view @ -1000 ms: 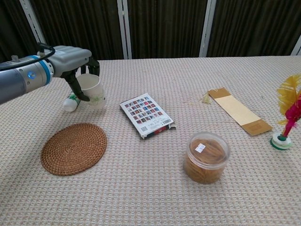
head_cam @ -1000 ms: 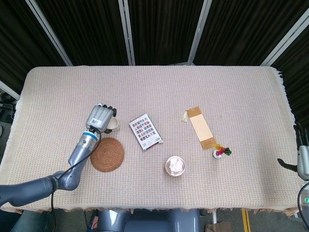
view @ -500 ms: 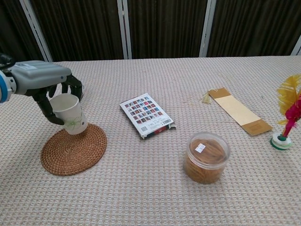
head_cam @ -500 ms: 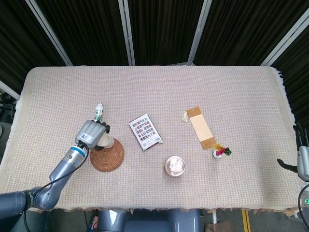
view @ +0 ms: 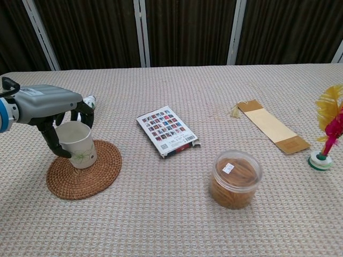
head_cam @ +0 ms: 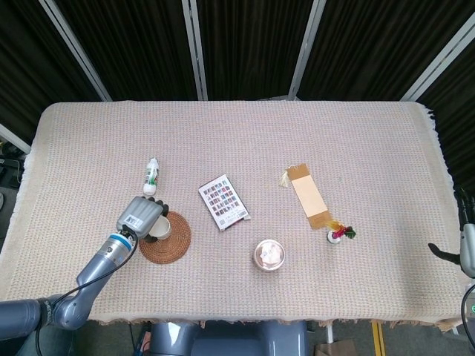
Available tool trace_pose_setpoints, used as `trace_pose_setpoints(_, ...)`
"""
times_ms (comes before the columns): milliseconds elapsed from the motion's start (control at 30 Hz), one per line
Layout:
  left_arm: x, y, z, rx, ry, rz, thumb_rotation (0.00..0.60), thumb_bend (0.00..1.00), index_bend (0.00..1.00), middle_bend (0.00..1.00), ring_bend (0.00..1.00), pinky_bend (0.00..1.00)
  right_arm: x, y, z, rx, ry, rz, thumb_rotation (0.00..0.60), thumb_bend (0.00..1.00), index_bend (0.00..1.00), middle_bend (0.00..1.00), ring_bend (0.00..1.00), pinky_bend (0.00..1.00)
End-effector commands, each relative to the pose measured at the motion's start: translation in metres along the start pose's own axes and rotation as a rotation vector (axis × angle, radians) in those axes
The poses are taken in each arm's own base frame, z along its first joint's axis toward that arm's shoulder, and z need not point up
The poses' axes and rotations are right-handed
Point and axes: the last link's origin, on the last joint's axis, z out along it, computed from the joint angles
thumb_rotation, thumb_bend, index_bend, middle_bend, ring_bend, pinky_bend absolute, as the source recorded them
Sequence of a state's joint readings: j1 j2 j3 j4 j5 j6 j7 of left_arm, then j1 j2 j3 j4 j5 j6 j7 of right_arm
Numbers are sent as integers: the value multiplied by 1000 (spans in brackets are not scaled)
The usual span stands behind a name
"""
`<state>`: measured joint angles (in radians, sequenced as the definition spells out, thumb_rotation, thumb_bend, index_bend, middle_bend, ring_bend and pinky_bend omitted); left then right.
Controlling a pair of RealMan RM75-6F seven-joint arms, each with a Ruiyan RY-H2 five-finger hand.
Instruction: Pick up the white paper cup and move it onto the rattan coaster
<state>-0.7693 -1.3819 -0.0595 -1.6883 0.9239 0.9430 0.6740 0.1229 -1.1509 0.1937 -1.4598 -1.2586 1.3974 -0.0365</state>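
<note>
The left hand is grasping the white paper cup, which is resting on the round rattan coaster.

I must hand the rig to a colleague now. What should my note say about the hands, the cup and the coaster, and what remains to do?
Left hand: holds the white paper cup, fingers around its rim and upper wall.
Right hand: only just visible at the table's right edge in the head view; whether open or shut cannot be told.
Cup: upright over the rattan coaster, its base at or on the weave toward the left side; contact is hard to confirm.
Done: cup picked up and carried to the coaster.
Left: make sure it is seated, open the fingers, and withdraw the hand without tipping the cup.
</note>
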Motion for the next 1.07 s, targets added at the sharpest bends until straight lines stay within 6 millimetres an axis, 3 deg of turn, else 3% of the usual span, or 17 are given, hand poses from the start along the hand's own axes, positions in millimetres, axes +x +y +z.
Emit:
trace_pose_setpoints(33,1,1,-3,-4,-2,14,600,8,406,363,329,440,0,0,0,1,0,0,600,0,0,0,0,0)
trace_pose_setpoints(100,1,1,-5,-6,-6,33,600,1,344,277,248,417,0,0,0,1,-1,1,600,0,0,0,0,0)
trace_pose_setpoints(200,-2,2,-8,-11,-25,65,600,0,94,34,32,285,0,-1,0,2,-2,1,600,0,0,0,0,0)
trace_pose_setpoints(267,-3,2,-10,-15,-41,64,600,0,8,0,0,180,0,-1,0,4,-1,1,600,0,0,0,0,0)
trace_pose_setpoints(500,15,2,-29,-23,41,1,600,0,0,0,0,18,0,-4,-1,18,-4,5,600,0,0,0,0,0)
trace_pose_setpoints(700,31,-23,-75,67,230,-64,600,0,0,0,0,0,2,-9,-4,48,-8,28,600,0,0,0,0,0)
trace_pose_setpoints(800,29,-37,-98,134,273,-89,600,0,0,0,0,0,2,-11,-5,57,-13,41,600,0,0,0,0,0)
trace_pose_setpoints(933,11,-59,-146,218,349,-121,600,0,0,0,0,0,7,-14,-8,80,-5,60,600,0,0,0,0,0)
trace_pose_setpoints(1067,-5,-70,-167,248,346,-143,600,0,0,0,0,0,12,-14,-10,94,13,53,600,0,0,0,0,0)
